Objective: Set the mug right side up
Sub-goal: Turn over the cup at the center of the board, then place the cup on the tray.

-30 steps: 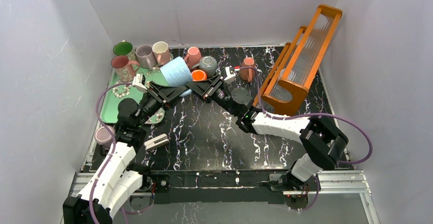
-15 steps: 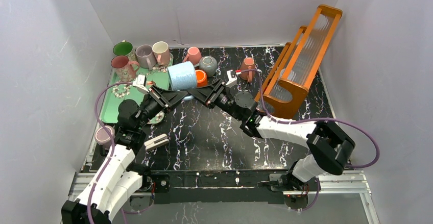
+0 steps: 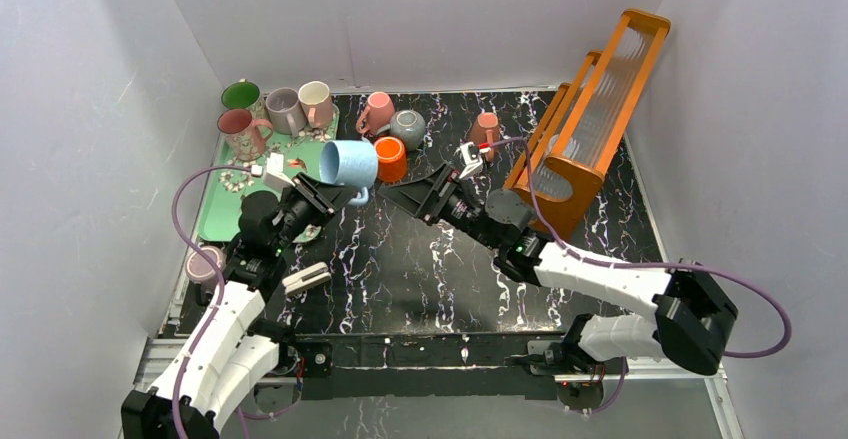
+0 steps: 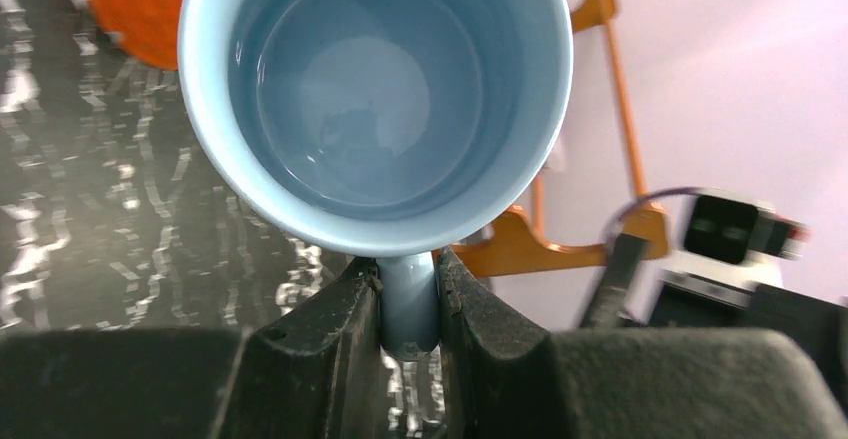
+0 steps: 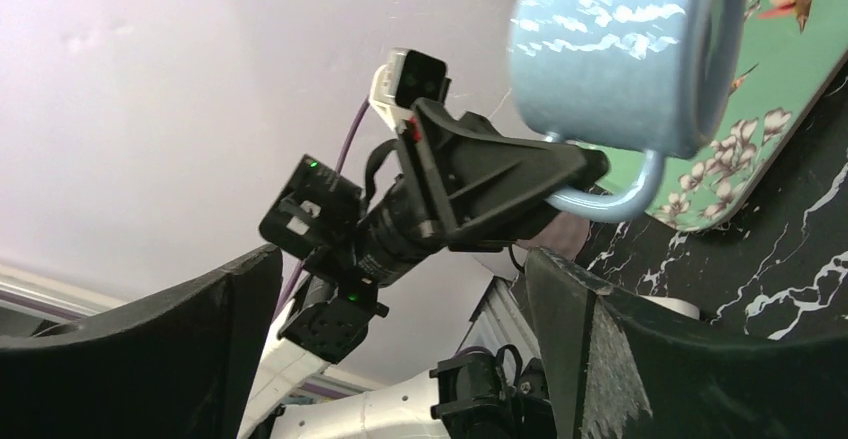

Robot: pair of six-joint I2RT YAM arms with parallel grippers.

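The light blue mug (image 3: pixel 350 162) hangs on its side above the table's back left, its mouth turned toward the left arm. My left gripper (image 3: pixel 343 197) is shut on the mug's handle (image 4: pixel 408 304), which sits pinched between both fingers under the rim. The left wrist view looks straight into the mug (image 4: pixel 375 89). My right gripper (image 3: pixel 405 189) stands open just right of the mug and clear of it, nothing between its fingers. The right wrist view shows the mug (image 5: pixel 610 59) held by the left gripper (image 5: pixel 585 174) ahead of my right gripper (image 5: pixel 400 259).
A green flowered tray (image 3: pixel 225 214) at the back left carries several mugs. An orange mug (image 3: pixel 391 158), a grey mug (image 3: pixel 408 127) and two pink mugs (image 3: pixel 377 111) (image 3: pixel 487 129) stand behind. An orange rack (image 3: pixel 590 109) leans at the back right. Another mug (image 3: pixel 203 264) sits by the left edge.
The right gripper has opened, let go of the blue mug and drawn back to the right. The left gripper keeps the handle, and the mug has swung toward the near left.
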